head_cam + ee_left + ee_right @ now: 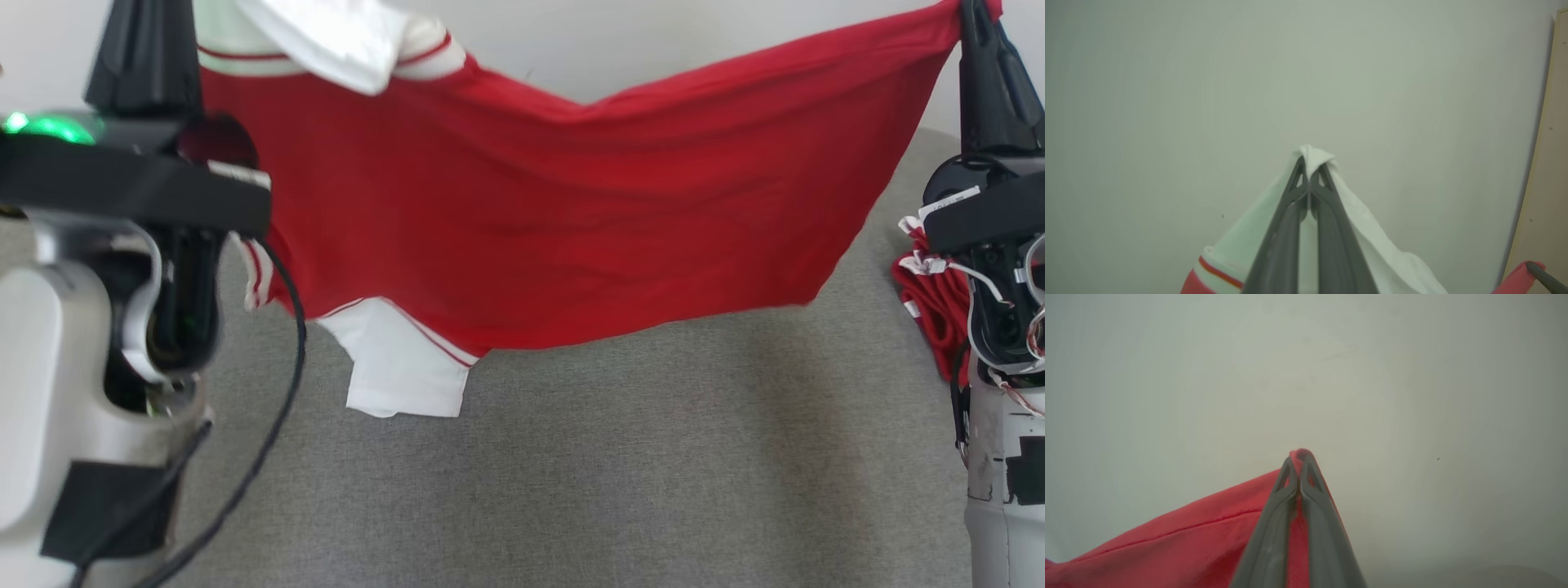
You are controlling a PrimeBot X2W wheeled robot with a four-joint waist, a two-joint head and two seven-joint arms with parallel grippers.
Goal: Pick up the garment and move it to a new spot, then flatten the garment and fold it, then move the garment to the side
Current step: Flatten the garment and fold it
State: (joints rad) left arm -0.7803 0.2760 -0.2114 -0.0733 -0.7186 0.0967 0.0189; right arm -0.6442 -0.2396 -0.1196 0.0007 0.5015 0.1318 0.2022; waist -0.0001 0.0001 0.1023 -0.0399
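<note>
Pale left forearm (49,392) and its black cable (277,392) fill the near corner of the head view, with the right forearm (1000,490) at the opposite edge. Both arms reach up and away from the camera.

Between them hangs the garment (571,220), a red shirt with white sleeves and white trim. It is stretched wide in the air above the grey table (653,474). The left tool (1310,171) is pinched tight on a peak of white cloth at the collar or sleeve end. The right tool (1299,465) is clamped the same way on a red corner at the other end. The top edge sags a little between the two grips. One white sleeve (400,376) dangles lowest; I cannot tell whether it brushes the table or hangs just clear.

As for progress, the pick-up looks done: the shirt is off the table and borne by both tools. The move to a new spot seems to be the step in hand, since nothing is laid down yet. Everything after that is left to do: spreading the shirt flat on the table, folding it, and shifting the folded shirt to the side. By that reckoning the task is in its early part.
</note>
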